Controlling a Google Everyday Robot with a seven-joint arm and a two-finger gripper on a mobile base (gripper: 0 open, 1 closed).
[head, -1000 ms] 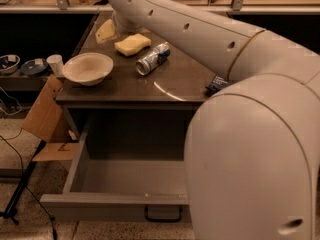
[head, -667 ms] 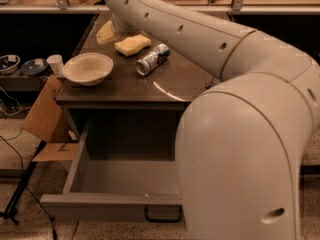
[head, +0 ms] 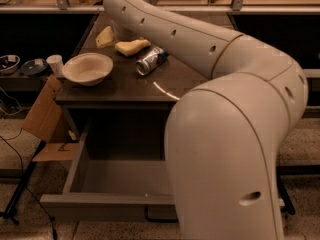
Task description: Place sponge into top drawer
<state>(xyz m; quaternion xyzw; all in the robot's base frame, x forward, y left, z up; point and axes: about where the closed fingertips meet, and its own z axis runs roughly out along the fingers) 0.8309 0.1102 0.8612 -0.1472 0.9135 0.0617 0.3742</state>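
The pale yellow sponge [head: 131,47] lies on the dark table top [head: 125,84] near its back, beside a tipped silver can [head: 151,60]. My gripper [head: 107,37] hangs at the end of the long white arm, just left of the sponge and low over the table. Its cream tip shows next to the sponge; the rest is hidden behind the arm. The top drawer [head: 115,179] stands pulled open below the table front, with a bare grey inside. Its black handle [head: 159,217] peeks out at the bottom. The arm covers the drawer's right part.
A cream bowl [head: 87,68] sits on the table's front left. A small white cup [head: 55,63] and dark dishes [head: 22,66] stand on a lower shelf to the left. A cardboard box [head: 45,115] leans by the table's left side. My arm's big elbow [head: 235,159] fills the right foreground.
My arm's elbow has swung left and closer, covering more of the table's right side and the drawer. The sponge, can and bowl have not moved.
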